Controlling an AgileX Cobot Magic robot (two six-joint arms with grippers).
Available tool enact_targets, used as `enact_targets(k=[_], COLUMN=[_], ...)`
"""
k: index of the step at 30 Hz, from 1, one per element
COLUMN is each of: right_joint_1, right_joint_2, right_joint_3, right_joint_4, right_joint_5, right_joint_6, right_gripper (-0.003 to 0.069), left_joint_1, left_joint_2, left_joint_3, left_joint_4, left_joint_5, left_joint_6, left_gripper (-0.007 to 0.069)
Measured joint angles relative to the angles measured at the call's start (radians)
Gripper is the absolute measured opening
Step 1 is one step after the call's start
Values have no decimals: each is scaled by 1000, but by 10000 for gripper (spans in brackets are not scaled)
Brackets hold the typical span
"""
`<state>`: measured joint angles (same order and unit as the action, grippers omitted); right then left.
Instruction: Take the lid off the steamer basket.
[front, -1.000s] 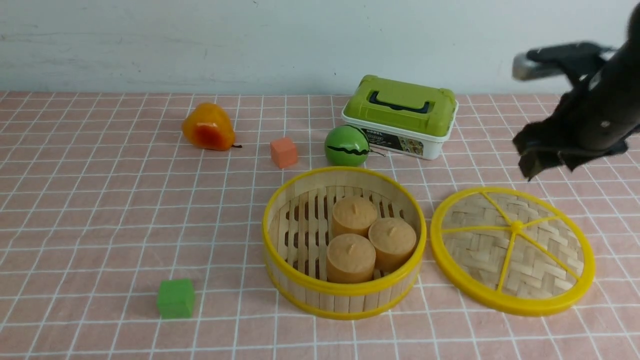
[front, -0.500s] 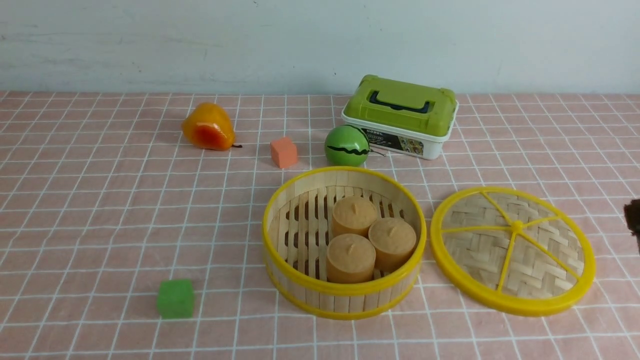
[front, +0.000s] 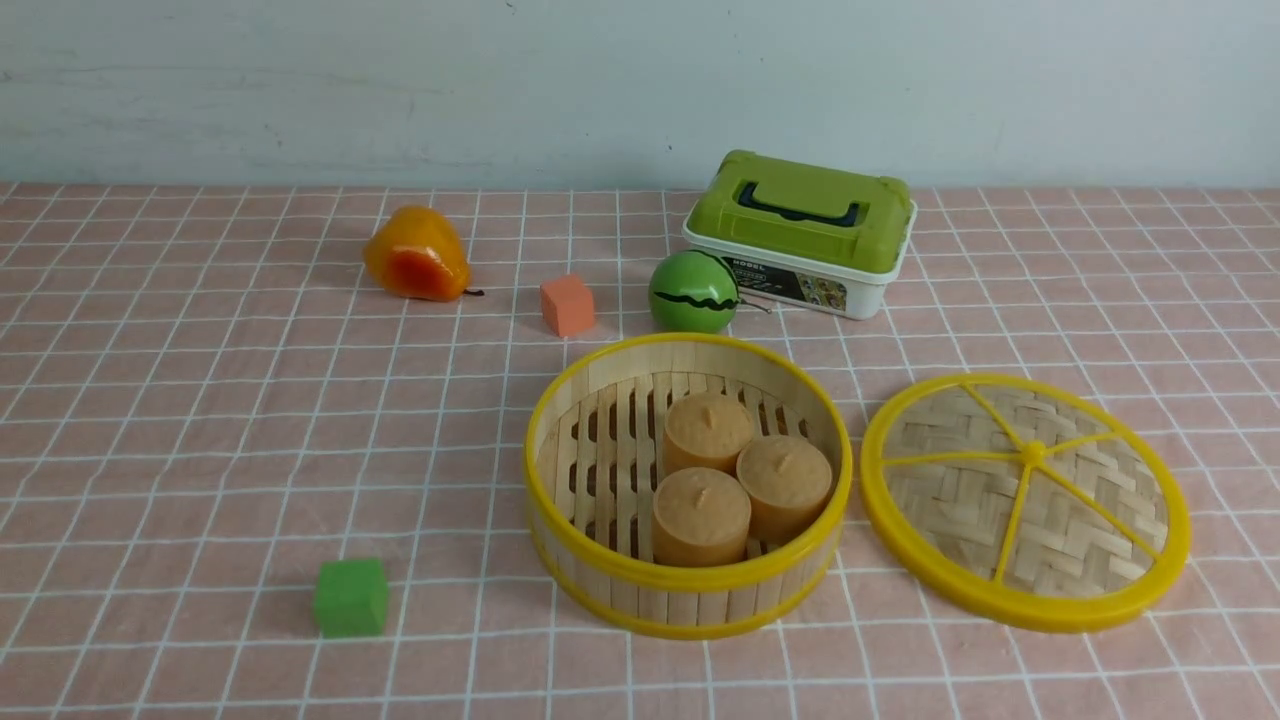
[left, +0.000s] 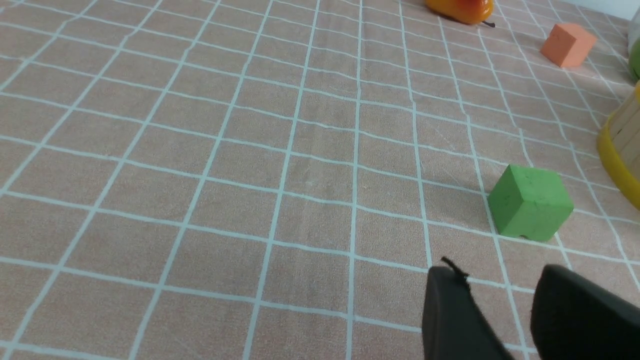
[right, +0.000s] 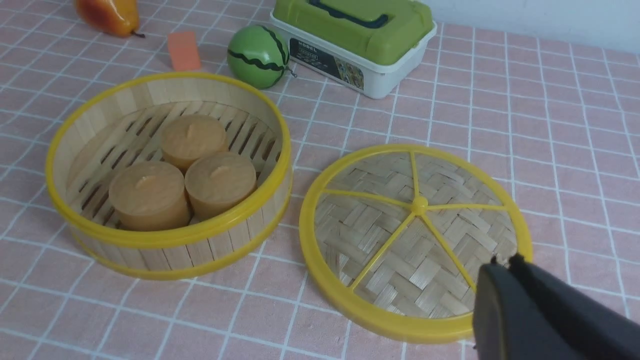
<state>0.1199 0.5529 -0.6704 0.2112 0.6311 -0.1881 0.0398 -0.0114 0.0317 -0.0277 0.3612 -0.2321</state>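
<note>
A: Front camera's on the robot's own side, raised, looking forward over the table (front: 200, 450) to the wall (front: 400, 80).
B: Left wrist's low and close, looking across the green cube (left: 530, 202); the steamer basket (left: 625, 125) just clips the frame edge.
A: Right wrist looks down from higher, basket and lid (right: 415, 235) full in shot.
B: All three share that basket!

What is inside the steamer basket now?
Three tan round cakes stand clustered on the slatted floor of the steamer basket. The floor under them is hidden. The lid lies beside it.
</note>
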Motion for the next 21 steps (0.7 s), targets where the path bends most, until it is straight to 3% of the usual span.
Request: enact_targets(k=[12, 21], right_joint_1=[-2, -153], right_joint_2=[-81, -420], right_joint_3=[89, 421], right_joint_4=[-37, -261], right_joint_5=[-54, -217], right_joint_6=[2, 270], right_gripper=[-7, -6], left_joint_1=[0, 0], left_joint_2=[0, 0], left_joint_3=[0, 0], left_joint_4=[0, 0], left_joint_5=[0, 0], left_joint_6=[0, 0], left_gripper=[239, 239])
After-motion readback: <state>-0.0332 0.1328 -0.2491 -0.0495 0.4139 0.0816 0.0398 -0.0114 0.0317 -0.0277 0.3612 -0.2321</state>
